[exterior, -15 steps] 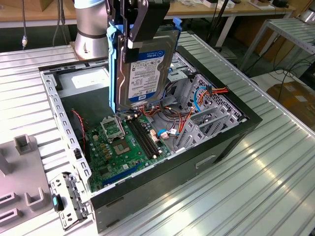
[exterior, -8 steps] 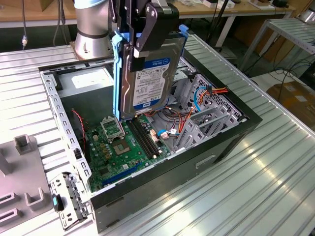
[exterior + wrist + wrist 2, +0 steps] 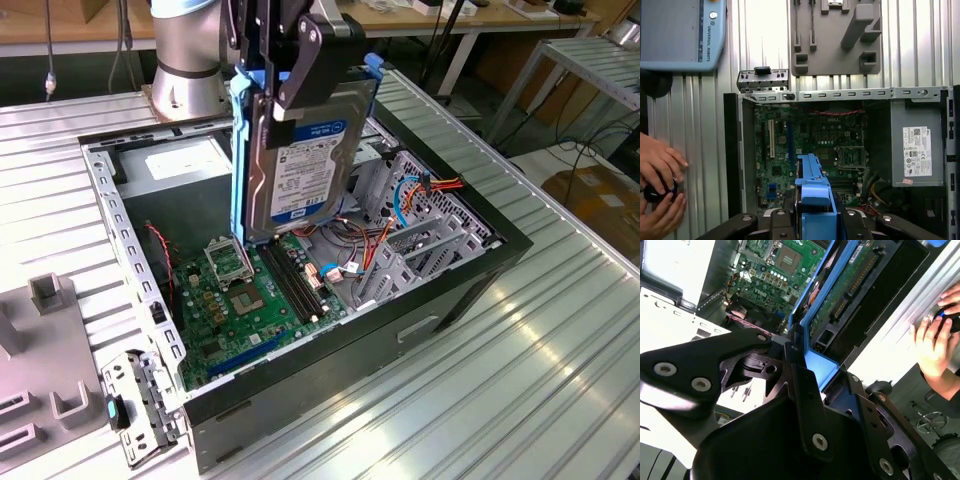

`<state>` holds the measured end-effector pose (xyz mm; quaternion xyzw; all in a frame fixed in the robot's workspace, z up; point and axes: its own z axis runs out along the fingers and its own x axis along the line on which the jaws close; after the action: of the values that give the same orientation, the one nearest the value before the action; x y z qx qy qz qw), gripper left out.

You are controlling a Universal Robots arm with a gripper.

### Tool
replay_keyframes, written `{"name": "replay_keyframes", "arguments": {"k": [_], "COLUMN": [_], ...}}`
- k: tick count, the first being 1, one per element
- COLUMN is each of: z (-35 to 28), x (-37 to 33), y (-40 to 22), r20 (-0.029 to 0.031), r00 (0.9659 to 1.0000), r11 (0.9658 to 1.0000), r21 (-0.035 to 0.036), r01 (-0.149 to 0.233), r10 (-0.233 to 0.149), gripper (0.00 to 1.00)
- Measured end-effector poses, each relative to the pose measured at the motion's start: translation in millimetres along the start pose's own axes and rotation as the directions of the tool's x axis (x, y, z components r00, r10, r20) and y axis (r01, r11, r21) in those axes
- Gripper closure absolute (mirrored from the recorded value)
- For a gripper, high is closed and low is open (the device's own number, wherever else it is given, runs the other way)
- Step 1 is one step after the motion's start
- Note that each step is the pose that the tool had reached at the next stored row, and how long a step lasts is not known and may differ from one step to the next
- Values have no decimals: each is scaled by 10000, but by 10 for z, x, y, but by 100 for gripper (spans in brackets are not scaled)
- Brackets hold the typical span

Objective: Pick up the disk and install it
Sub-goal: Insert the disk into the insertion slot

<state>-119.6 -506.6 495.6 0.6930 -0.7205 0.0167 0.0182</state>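
Exterior view first: we see the black two-fingered gripper [image 3: 272, 92] closed firmly on the upper end of the disk [image 3: 300, 165], a flat dark-metal hard drive with a white-and-blue label and blue plastic side rails [image 3: 238, 160]. The disk hangs upright, clear of everything but the gripper, over the open black computer case [image 3: 470, 265] that lies on the ribbed silver metal table [image 3: 520, 380]. Its lower end is above the green motherboard [image 3: 235, 300], between the grey power-supply box with a white sticker [image 3: 175, 165] and the silver metal drive cage [image 3: 400, 255]. We cannot tell whether that end dips below the case rim.

In the second wrist view we see the disk's green circuit-board underside [image 3: 850, 285] and a person's hand [image 3: 932, 345] beyond the case. In the first wrist view two hands [image 3: 660, 185] rest on a small dark round object beside the case.
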Motion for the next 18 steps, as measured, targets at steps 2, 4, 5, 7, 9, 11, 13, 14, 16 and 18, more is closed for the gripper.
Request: {"name": "replay_keyframes", "arguments": {"k": [2,4,5,7,9,11,13,14,16,18], "z": [2,3,4,8,8,7,8,8,7,8], "x": [3,9,12,21,22,23,23,23,24,26], "y": [0,-2,-2,-2,-2,-2,-2,-2,-2,-2], "r20": [213,480,588,703,705,705,705,706,705,705], "r00": [9998,9988,9983,9975,9975,9975,9975,9975,9975,9975], "r11": [10000,10000,10000,10000,10000,10000,10000,10000,10000,10000], "r21": [-6,-18,-22,-26,-26,-26,-26,-26,-27,-26], "r01": [8,11,12,13,12,13,13,13,13,13], "r10": [-8,-10,-10,-11,-10,-11,-11,-11,-11,-11], "gripper": [63,63,63,63,63,63,63,63,63,63]}}
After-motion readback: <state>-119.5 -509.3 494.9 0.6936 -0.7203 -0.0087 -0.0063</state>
